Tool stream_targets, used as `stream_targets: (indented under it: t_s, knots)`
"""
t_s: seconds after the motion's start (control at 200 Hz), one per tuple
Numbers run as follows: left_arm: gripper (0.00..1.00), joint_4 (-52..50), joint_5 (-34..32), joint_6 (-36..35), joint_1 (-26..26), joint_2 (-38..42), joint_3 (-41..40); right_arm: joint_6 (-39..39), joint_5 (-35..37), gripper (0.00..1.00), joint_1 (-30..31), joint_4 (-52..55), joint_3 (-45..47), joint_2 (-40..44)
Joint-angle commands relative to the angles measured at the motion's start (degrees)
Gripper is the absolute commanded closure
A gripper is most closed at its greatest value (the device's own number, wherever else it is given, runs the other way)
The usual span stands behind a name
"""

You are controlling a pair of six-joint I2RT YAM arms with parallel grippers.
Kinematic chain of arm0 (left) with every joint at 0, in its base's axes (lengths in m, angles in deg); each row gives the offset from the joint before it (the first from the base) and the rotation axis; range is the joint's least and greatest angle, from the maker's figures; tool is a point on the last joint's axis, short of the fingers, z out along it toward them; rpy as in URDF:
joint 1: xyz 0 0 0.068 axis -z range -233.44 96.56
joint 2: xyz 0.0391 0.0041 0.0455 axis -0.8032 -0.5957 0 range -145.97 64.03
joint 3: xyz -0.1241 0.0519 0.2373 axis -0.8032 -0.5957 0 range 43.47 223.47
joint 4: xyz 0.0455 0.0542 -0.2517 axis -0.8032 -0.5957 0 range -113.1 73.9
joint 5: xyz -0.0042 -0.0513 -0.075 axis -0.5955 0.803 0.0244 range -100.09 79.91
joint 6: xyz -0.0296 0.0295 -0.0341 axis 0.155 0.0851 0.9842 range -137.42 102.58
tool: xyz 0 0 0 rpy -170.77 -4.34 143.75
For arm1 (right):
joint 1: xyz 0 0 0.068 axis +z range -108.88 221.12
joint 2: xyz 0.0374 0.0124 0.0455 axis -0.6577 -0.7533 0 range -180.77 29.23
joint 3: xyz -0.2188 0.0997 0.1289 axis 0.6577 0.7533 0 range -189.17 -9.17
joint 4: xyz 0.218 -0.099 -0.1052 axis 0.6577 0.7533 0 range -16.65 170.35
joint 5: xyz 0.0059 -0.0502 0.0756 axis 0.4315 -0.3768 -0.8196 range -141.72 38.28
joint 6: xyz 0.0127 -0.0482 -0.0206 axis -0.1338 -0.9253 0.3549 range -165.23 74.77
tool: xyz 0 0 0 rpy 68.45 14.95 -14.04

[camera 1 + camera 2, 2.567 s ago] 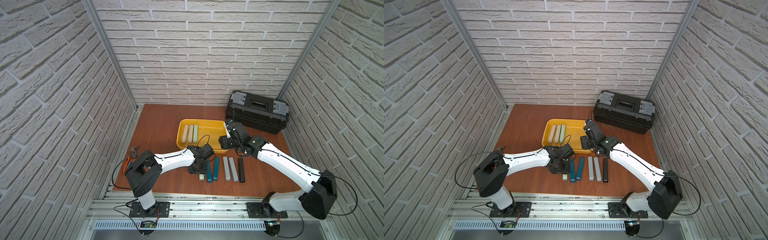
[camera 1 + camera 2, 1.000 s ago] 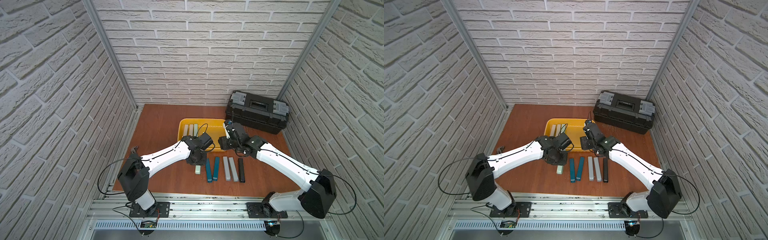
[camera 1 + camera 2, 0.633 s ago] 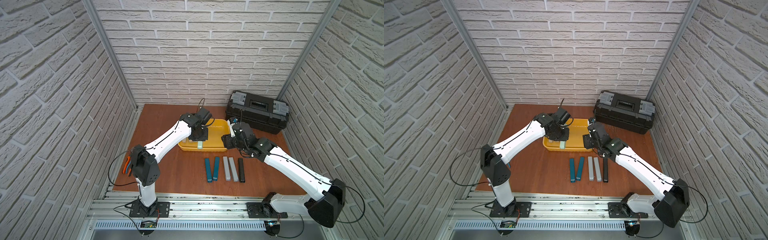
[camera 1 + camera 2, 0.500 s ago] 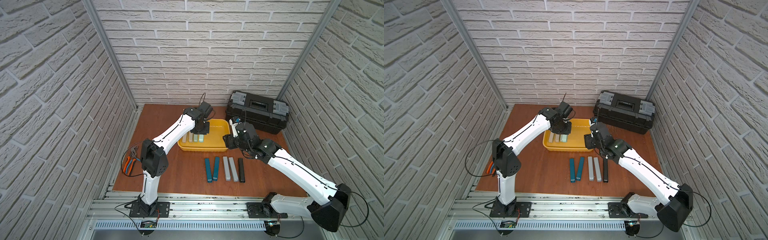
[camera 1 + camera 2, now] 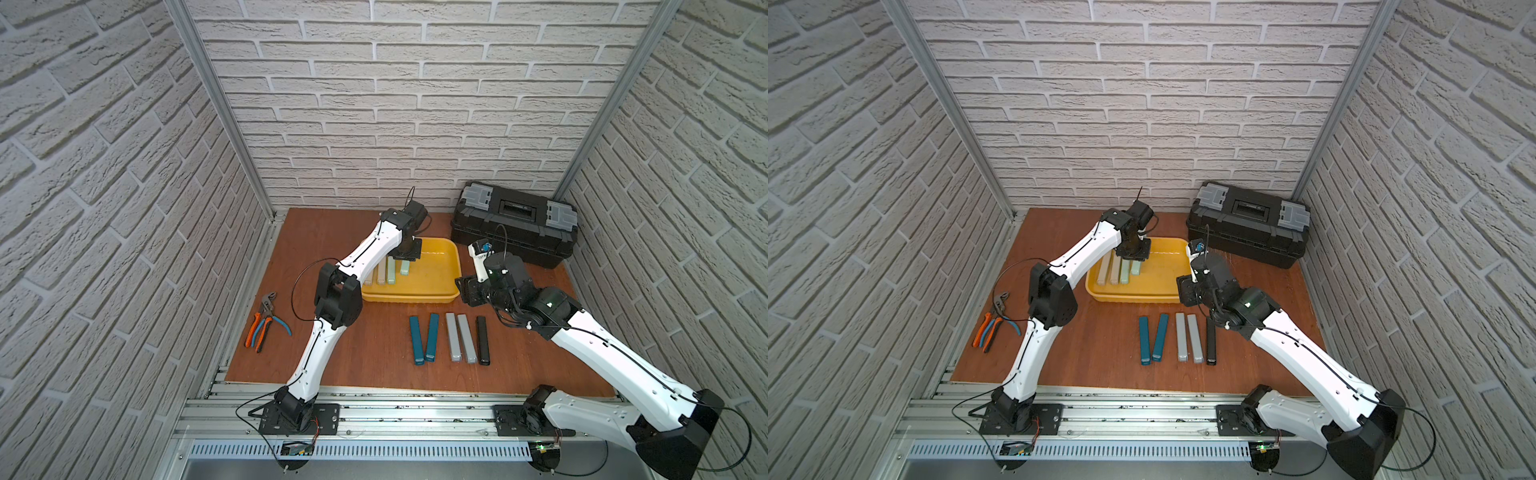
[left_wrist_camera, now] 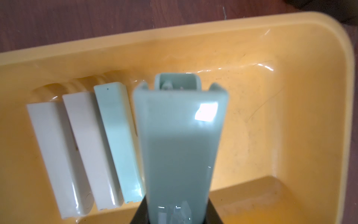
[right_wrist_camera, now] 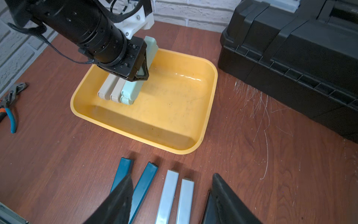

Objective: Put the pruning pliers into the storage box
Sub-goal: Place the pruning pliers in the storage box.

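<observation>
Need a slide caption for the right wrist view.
Left gripper holds a mint green bar tilted over the yellow storage box, three bars lying inside, five more lined up on the table.

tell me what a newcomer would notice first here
The yellow storage box at mid-table draws the eye: the left gripper holds a mint green bar tilted over it, beside two beige bars and another mint bar lying flat. In front, two teal bars, two grey bars and a black bar lie in a row on the table, with a black toolbox at the back right.
</observation>
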Motion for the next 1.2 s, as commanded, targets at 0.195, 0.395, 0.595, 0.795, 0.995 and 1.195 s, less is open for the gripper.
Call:
stream_targets:
  t_s: [0.195,0.395,0.595,0.795,0.995,1.195]
  knots:
    - [0.85,3.6,0.3,-0.1,0.0,-3.2,-1.0,-0.7,0.3,0.35,-0.3,-0.5,0.5,-1.6]
    - [0.85,6.7,-1.7,0.8,-0.1,-6.1,-1.3,0.0,-0.2,0.35,-0.2,-1.1,0.8,-2.6]
    - [0.85,8.2,-3.1,2.1,-0.2,-8.1,-1.2,0.3,-0.7,0.35,-0.2,-0.8,0.8,-4.0]
    - [0.84,8.3,-4.4,2.2,-1.1,-8.6,-2.7,0.3,-0.6,0.35,-0.2,-1.2,1.2,-4.5]
    - [0.84,11.0,-5.2,2.6,-2.4,-6.6,-8.7,0.5,-0.9,0.35,-0.2,-1.9,1.6,-5.1]
    - [0.83,11.7,-5.4,2.6,-3.0,-5.6,-10.9,0.7,-1.4,0.35,-0.3,-2.4,1.5,-5.8]
